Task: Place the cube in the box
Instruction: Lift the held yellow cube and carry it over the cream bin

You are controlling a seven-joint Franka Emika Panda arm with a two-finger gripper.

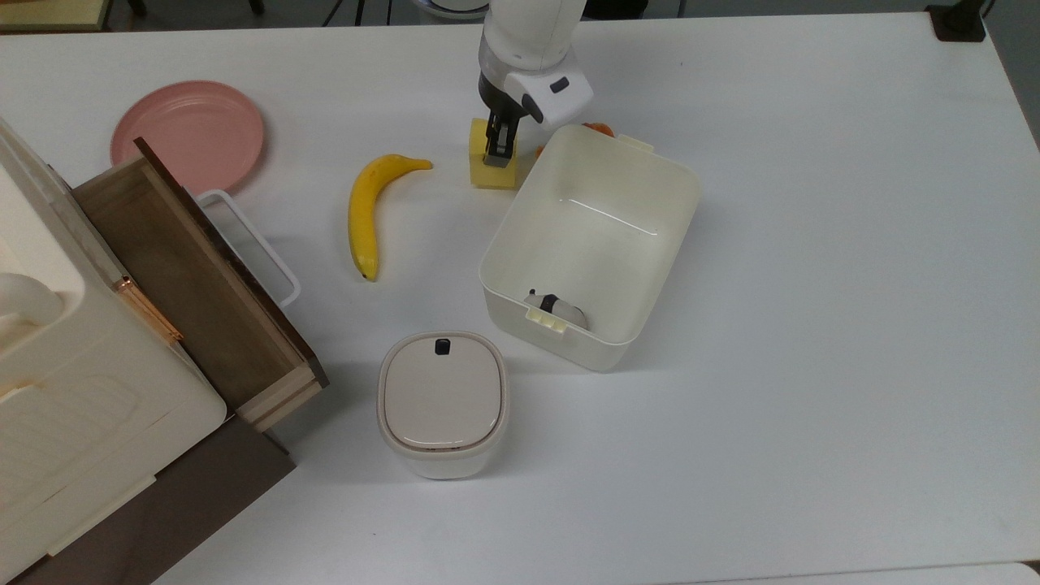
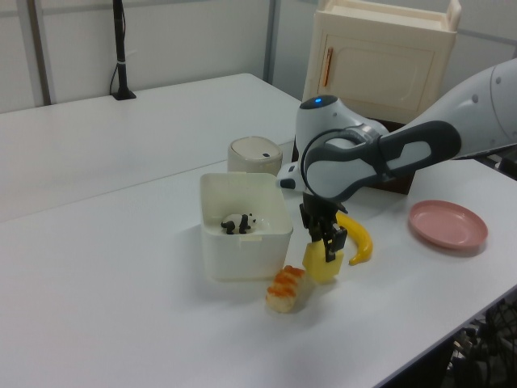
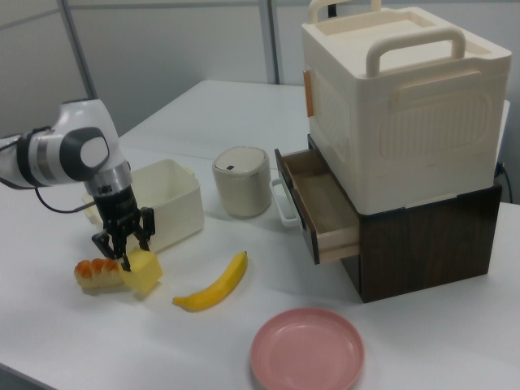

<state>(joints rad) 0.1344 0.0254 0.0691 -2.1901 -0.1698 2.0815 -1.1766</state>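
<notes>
**Jaws pinched on the cube, just outside the box**

The jaws are pressed in on the cube [image 3: 140,272], the gripper [image 3: 122,241] reaching down onto it from above, its fingers [image 1: 500,146] dark against the pale-yellow top in the top view. In the left view the cube [image 2: 322,263] looks tipped and perhaps a little off the table [image 1: 812,325], though I would not swear to it from here.

Right beside the jaws, on the top view's right, stands the box [image 1: 686,191], cream-white and open. A small black-and-white panda figure [image 2: 238,223] lies in the box at the end far from the jaws. On the other side of the jaws, on the right view's left, an orange-topped piece of toy sushi [image 3: 97,270] lies close against the cube. The banana [image 1: 367,211] lies a little way off on the top view's left, apart from the cube. Beyond the box from the jaws sits a lidded container [image 1: 443,402] with a dark button. Well apart are the pink plate [image 1: 188,134] and the open wooden drawer [image 1: 187,276].
</notes>
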